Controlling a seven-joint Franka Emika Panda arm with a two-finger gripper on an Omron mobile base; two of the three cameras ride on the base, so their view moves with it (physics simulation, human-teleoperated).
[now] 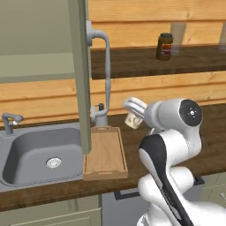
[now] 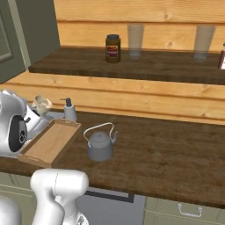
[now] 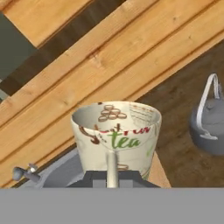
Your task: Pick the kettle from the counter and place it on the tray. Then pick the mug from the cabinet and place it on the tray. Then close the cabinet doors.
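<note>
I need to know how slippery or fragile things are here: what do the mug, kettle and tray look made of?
Mug: likely glazed ceramic, with a smooth cream wall and printed "tea" lettering. Kettle: apparently dull grey metal, with a thin wire handle. Tray: light wood, matte, with visible grain.

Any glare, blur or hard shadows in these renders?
Left base view: flat, even light, open sage-green cabinet door blocks the upper left. Right base view: soft shadow under the squat grey metal kettle. Hand view: cream printed mug sharp, no glare.
</note>
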